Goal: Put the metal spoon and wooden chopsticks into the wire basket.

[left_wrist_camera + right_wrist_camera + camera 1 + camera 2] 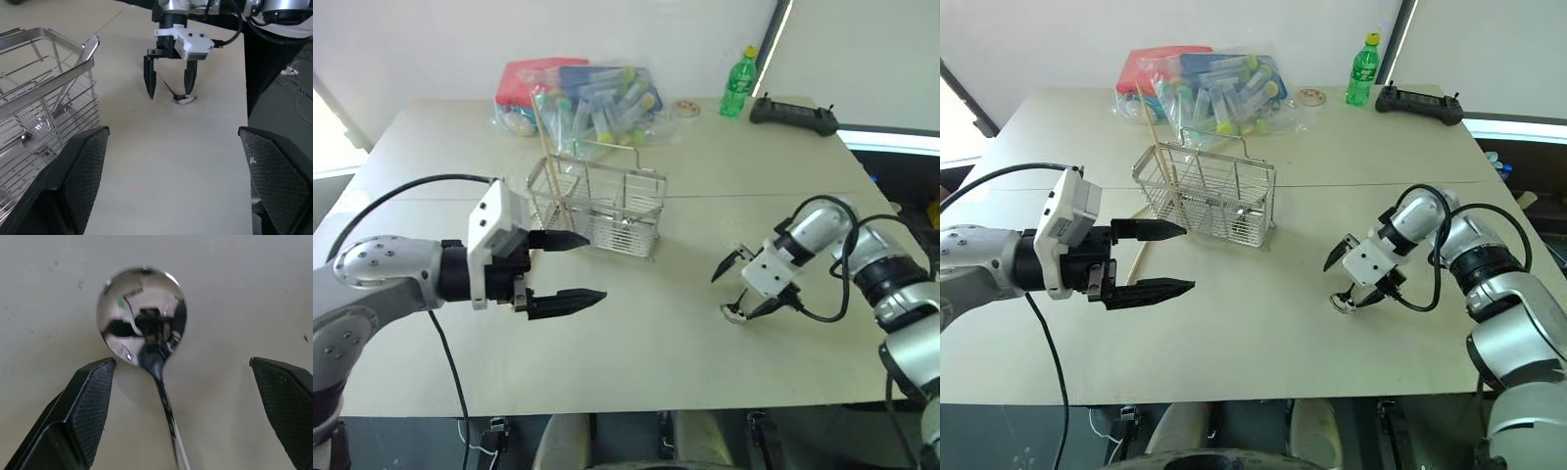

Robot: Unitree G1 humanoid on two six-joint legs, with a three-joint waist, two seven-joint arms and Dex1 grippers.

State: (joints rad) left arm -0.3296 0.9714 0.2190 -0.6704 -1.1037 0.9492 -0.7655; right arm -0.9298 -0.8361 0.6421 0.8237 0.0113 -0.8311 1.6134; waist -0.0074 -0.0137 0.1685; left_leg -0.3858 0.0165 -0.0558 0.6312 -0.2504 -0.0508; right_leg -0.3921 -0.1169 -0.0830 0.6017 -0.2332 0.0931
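Your metal spoon (142, 318), mirror-bright with an oval bowl and thin handle, lies flat on the smooth beige table (636, 343) at about four o'clock from the wire basket (597, 208), which holds a pale wooden chopstick (548, 147) leaning upright. Your right gripper (736, 289) points steeply down over the spoon, its fingers spread wide to either side, not touching. Your left gripper (568, 269) hovers level, jaws apart, at seven o'clock of the basket.

Metal spoon (142, 318) flat on pale table (234, 289), shiny bowl up w/ dark reflections, thin handle running back btwn fingers. Right tool (188, 406) spread wide, black ribbed fingertips (93, 406) either side of handle, not touching it.
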